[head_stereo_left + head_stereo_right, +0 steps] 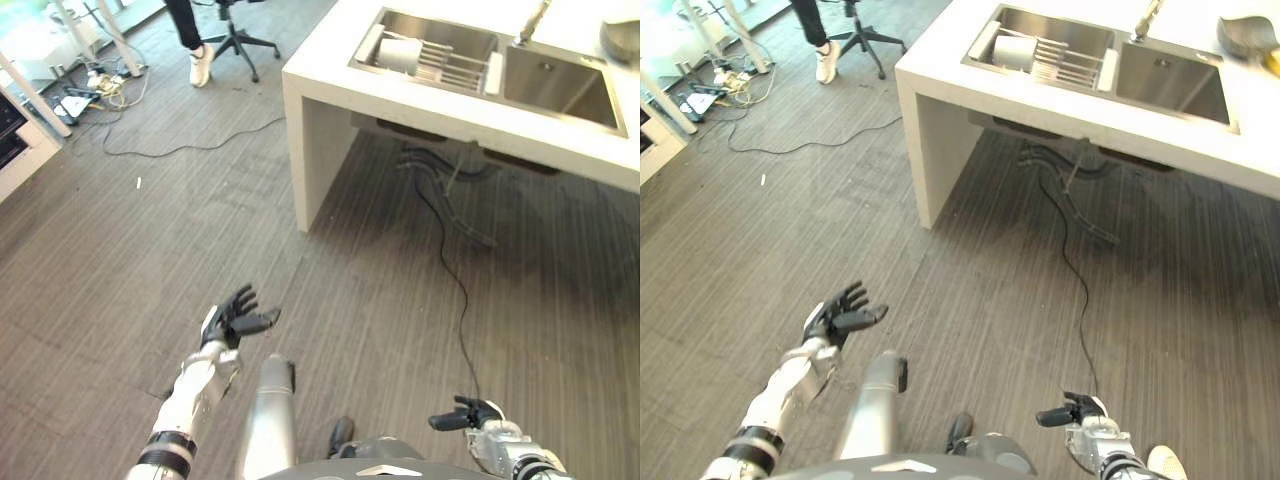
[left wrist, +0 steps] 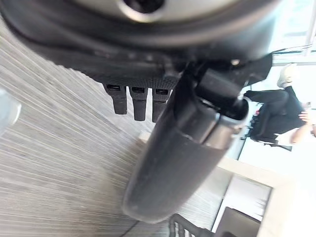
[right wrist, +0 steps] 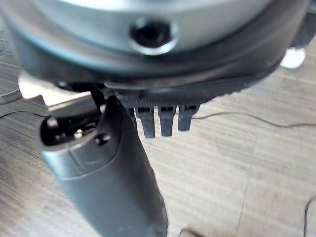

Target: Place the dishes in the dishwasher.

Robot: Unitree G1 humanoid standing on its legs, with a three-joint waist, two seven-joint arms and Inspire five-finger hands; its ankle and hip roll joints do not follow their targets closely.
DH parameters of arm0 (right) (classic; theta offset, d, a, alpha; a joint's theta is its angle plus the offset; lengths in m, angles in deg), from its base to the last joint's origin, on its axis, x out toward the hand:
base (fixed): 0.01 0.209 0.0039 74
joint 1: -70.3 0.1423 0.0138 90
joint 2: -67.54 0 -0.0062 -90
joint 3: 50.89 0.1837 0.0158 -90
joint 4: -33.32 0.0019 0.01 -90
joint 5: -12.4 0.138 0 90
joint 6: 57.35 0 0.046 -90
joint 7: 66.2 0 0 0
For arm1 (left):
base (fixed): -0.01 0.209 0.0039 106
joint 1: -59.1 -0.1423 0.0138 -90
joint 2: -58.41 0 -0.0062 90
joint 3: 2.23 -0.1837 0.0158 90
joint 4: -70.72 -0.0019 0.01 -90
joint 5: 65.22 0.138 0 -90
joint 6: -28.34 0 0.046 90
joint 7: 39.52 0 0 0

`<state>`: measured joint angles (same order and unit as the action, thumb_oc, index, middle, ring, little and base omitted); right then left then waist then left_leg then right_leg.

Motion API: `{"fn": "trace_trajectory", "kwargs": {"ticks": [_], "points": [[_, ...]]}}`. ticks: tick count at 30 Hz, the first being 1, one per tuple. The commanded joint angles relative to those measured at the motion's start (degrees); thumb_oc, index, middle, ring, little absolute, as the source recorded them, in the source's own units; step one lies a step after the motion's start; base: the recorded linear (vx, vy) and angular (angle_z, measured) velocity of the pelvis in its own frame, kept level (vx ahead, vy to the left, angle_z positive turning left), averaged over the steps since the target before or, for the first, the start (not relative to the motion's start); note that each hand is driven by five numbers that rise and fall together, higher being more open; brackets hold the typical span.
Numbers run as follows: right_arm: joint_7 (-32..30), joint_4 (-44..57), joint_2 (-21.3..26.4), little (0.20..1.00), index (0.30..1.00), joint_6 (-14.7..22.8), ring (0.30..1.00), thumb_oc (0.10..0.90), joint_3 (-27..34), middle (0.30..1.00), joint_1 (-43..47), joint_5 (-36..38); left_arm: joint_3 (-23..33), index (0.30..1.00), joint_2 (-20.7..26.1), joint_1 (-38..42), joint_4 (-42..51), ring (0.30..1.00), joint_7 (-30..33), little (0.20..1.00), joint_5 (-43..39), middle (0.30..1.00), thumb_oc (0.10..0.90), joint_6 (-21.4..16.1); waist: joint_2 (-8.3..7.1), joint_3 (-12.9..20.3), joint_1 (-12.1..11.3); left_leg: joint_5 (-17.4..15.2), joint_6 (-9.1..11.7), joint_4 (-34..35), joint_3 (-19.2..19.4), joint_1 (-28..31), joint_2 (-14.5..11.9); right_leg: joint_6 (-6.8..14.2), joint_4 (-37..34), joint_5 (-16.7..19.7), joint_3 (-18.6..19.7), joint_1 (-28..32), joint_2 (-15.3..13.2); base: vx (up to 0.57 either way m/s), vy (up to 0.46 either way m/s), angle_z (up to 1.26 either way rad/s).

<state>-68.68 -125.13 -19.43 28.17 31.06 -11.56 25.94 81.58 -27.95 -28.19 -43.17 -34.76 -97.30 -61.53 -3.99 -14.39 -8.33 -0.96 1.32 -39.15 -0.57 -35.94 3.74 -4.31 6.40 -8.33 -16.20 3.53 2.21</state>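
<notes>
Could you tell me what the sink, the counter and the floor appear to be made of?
Sink: looks like brushed stainless steel, grey with a dull sheen. Counter: smooth matte white slab, possibly stone or composite. Floor: grey-brown with fine parallel streaks, likely wood-look laminate or vinyl.

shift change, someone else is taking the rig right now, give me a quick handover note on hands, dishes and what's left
Left hand: open, fingers spread, empty, raised over the bare wooden floor.
Right hand: open, empty, held low by the robot's right side.
Dishes: a white cylindrical dish lies in the wire rack in the left sink basin, on the white counter ahead of the robot. A grey bowl-like item sits at the counter's far right.
Done: nothing visible; no dish is in either hand.
Left: approach the counter, pick up the dishes, find the dishwasher and load them.
A person sits in an office chair at far left.
</notes>
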Motion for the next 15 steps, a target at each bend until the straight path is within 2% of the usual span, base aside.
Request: {"fn": "trace_trajectory", "kwargs": {"ticks": [1,2,3,5,7,9,11,12,13,14,15], "points": [[0.1,1.4,3.2,0.900,0.900,2.5,0.900,0.800,-1.9,0.900,-2.3,0.9,2.5,0.900,2.8,6.3,1.5,0.900,-0.2,0.900,-1.5,0.900,0.800,-5.0,3.80,-0.9,0.5,2.2,1.4,24.0,-1.0,19.4,-2.0,8.8,-4.2,4.9,2.8,-1.5,-4.4,0.31,-0.016,-0.99],[0.2,0.2,2.9,0.900,0.900,2.7,0.900,0.800,-2.0,0.900,-2.1,0.8,2.6,0.900,3.2,6.3,2.6,0.900,-0.5,0.900,-1.5,0.900,0.800,-5.2,4.43,-0.7,-0.7,5.7,2.3,29.3,-2.0,18.9,-1.1,8.8,-5.1,4.4,3.6,0.3,-3.0,0.39,-0.035,-0.74],[0.7,-1.7,2.2,0.900,0.900,2.8,0.900,0.800,-1.8,0.900,-2.0,0.2,3.2,0.900,4.6,6.2,4.9,0.900,-1.3,0.900,-2.3,0.900,0.800,-5.7,4.28,-0.6,-2.4,8.4,3.4,32.5,-2.2,16.6,-0.6,8.9,-6.6,3.3,4.8,3.6,-1.7,0.55,-0.016,-0.75],[1.3,-3.3,1.1,0.900,0.900,2.5,0.900,0.800,-1.9,0.900,-2.8,-1.4,3.7,0.900,5.9,5.6,8.2,0.900,-1.8,0.900,-2.1,0.900,0.800,-6.0,3.67,1.1,-2.5,8.6,1.9,34.3,-0.9,19.2,-2.0,9.2,-6.4,1.3,5.2,5.3,-1.5,0.46,0.048,-1.02],[1.9,-5.6,-0.1,0.900,0.900,2.3,0.900,0.800,-1.2,0.900,-3.7,-2.7,5.5,0.900,7.2,4.9,11.0,0.900,-1.6,0.900,-1.6,0.900,0.800,-6.2,1.86,2.2,-2.9,7.1,1.1,32.8,-1.3,20.4,-1.0,9.9,-4.7,0.0,6.5,6.3,-2.8,0.39,0.092,-0.54],[2.7,-7.2,-1.0,0.900,0.900,2.0,0.900,0.800,-0.8,0.900,-4.8,-4.2,7.0,0.900,8.2,4.1,14.1,0.900,-1.8,0.900,-1.0,0.900,0.800,-6.4,0.84,3.4,-3.4,5.6,0.3,32.0,-0.9,21.5,-1.2,10.7,-1.6,0.1,7.2,5.8,-3.7,0.30,0.077,-0.46],[3.0,-8.0,-1.2,0.900,0.900,1.9,0.900,0.800,-0.5,0.900,-5.3,-4.8,7.7,0.900,8.7,3.8,15.4,0.900,-1.8,0.900,-0.5,0.900,0.800,-6.4,0.44,3.8,-3.6,4.6,-0.2,31.7,-0.6,22.2,-1.2,11.5,0.5,0.0,7.5,5.4,-4.0,0.26,0.090,-0.69],[3.5,-9.7,-1.0,0.900,0.900,1.7,0.900,0.800,0.6,0.900,-6.0,-5.8,8.9,0.900,10.1,3.5,18.8,0.900,-2.0,0.900,0.9,0.900,0.800,-6.4,-0.31,3.9,-3.4,2.1,-1.7,30.9,0.2,24.2,-0.9,14.0,8.1,2.9,7.4,2.9,-5.6,0.34,0.143,-0.07],[3.7,-10.3,-0.7,0.900,0.900,1.4,0.900,0.800,1.2,0.900,-6.0,-5.7,9.3,0.900,10.5,3.3,20.4,0.900,-1.9,0.900,1.4,0.900,0.800,-6.4,-0.25,3.5,-2.9,1.1,-2.5,30.5,0.1,25.2,-0.7,15.1,13.4,5.2,7.5,1.1,-6.5,0.27,0.145,0.13],[3.7,-10.5,-0.5,0.900,0.900,1.4,0.900,0.800,1.7,0.900,-5.9,-5.4,9.4,0.900,10.9,3.3,21.3,0.900,-1.8,0.900,1.8,0.900,0.800,-6.5,0.29,3.2,-2.4,0.8,-3.0,30.4,-0.3,25.6,-1.0,15.7,17.7,8.0,7.9,-1.0,-6.3,0.09,0.075,0.13],[3.7,-10.5,-0.4,0.900,0.900,1.4,0.900,0.800,1.7,0.900,-5.8,-5.4,9.4,0.900,10.9,3.3,21.3,0.900,-1.8,0.900,1.8,0.900,0.800,-6.5,0.28,3.2,-2.5,0.7,-3.0,30.3,-0.2,25.4,-1.0,15.8,18.0,7.9,8.0,-1.3,-6.4,0.10,0.120,0.05]]}}
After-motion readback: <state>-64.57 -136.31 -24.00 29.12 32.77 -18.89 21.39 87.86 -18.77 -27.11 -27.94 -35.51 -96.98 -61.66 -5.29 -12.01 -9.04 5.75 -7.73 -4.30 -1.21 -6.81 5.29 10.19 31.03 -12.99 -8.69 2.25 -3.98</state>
